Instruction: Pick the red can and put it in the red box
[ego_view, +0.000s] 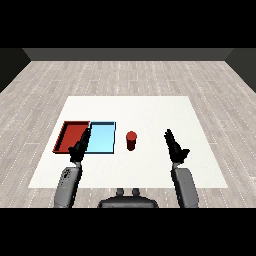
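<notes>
Now the right robot hand (175, 147) hangs over the right part of the white counter (150, 107), its fingers straight and pointing away from the robot, the thumb sticking out to the side, holding nothing. Its grey forearm comes up from the lower right corner of the view. To its left, apart from it with bare counter between, the red can (131, 140) stands upright on the counter, roughly at the middle of the counter's width; nothing touches it. Farther left again, just beside the can but not touching it, lies the light blue tray (102, 138), and the red tray (70, 134) lies against the blue one's left side, so the two sit side by side near the counter's left edge. The left robot hand (80, 147) is raised in front of the seam where the two trays meet, its fingers likewise straight and relaxed, gripping nothing; from this view it overlaps the near edges of the trays, and whether it touches them cannot be told. Its grey forearm rises from the lower left. Both trays hold nothing. Around the counter, pale wooden planks of the floor (128, 75) run out to a dark wall at the back.
</notes>
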